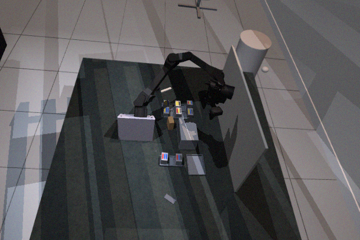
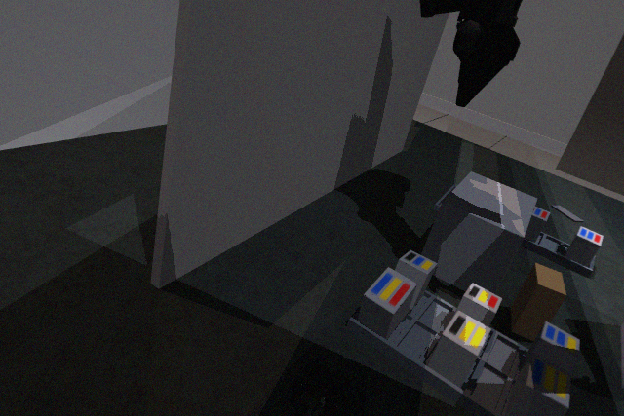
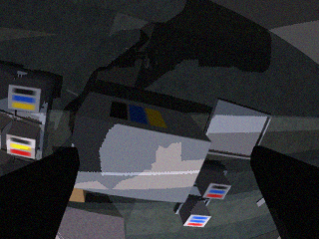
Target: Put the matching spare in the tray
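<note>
The mounted unit, a grey box (image 1: 187, 144) (image 2: 468, 245) (image 3: 135, 154), shows a black, blue and yellow code (image 3: 138, 115) on its back in the wrist view. A spare (image 1: 190, 111) (image 2: 417, 261) (image 3: 24, 100) with black, blue and yellow bars stands in the larger rack at the corner near the box. Other spares there include one with blue, yellow and red (image 2: 390, 291) and one with black, yellow and red (image 2: 482, 297) (image 3: 21, 145). The tray (image 1: 195, 166) (image 3: 234, 126) is empty. My gripper (image 1: 207, 107) (image 2: 461, 103) (image 3: 166, 157) is open and empty, high above the box's area.
A tall upright panel (image 1: 244, 127) (image 2: 282, 99) stands beside the gripper. A smaller rack (image 1: 171, 164) with two spares lies beside the tray. A brown block (image 1: 170, 123) (image 2: 550, 278) stands between the box and a pale case (image 1: 135, 128) at the arm's base.
</note>
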You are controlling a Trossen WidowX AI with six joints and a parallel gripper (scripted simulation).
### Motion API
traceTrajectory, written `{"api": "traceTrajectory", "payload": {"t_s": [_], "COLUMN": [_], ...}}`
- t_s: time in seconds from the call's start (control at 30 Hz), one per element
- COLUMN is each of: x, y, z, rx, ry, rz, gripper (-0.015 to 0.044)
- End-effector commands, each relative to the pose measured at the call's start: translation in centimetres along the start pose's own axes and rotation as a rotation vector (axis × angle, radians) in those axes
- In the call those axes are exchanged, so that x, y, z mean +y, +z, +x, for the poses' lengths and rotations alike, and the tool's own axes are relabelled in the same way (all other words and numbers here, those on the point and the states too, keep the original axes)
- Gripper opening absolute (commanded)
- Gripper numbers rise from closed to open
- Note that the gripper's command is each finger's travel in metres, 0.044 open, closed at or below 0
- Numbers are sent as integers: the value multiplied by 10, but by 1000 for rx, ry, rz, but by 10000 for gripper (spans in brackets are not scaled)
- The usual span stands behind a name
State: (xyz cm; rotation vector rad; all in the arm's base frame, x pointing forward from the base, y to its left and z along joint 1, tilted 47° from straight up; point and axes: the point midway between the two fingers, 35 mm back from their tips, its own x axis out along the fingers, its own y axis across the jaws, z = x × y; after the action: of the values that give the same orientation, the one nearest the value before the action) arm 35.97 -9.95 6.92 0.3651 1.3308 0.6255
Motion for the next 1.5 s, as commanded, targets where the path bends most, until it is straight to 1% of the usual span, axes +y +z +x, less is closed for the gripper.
{"api": "traceTrajectory", "payload": {"t_s": [0.0,0.93,1.0,1.13,1.27,1.4,1.47], "x": [-15,-13,8,72,115,151,160], "y": [-8,-7,-2,5,4,0,-1], "z": [21,22,27,43,52,58,59], "rx": [-14,-15,-20,-41,-74,-113,-125], "ry": [142,141,129,109,105,104,104], "rz": [270,247,66,-484,-873,-1207,-1294], "gripper": [440,440,440,440,440,440,440]}}
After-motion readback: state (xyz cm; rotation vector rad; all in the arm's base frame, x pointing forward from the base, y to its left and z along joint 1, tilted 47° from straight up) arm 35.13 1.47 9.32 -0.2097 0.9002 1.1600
